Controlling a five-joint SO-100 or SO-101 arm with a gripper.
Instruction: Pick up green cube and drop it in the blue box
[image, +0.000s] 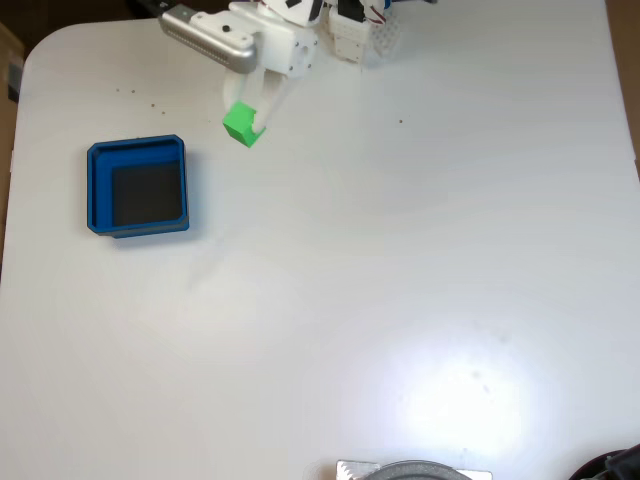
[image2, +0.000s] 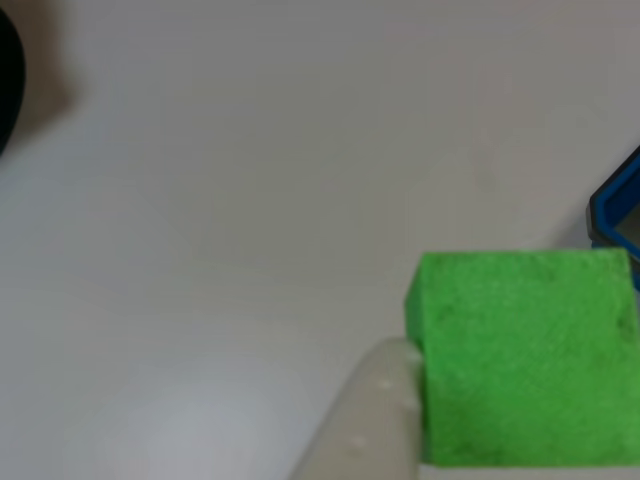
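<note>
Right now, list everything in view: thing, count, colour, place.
green cube: one, bright green, upper left of the fixed view, between the fingers; fills the lower right of the other view.
blue box: one, blue walls with dark floor, left side of the table, lower left of the cube; nothing in it.
table: one, white.
grey object: one, at the bottom edge; too cropped to identify.
arm: one, white, top edge.
gripper: one, white fingers against the cube.

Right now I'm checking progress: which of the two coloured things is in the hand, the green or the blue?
The green cube, between the hand's fingers; the blue box sits apart, empty.
</note>
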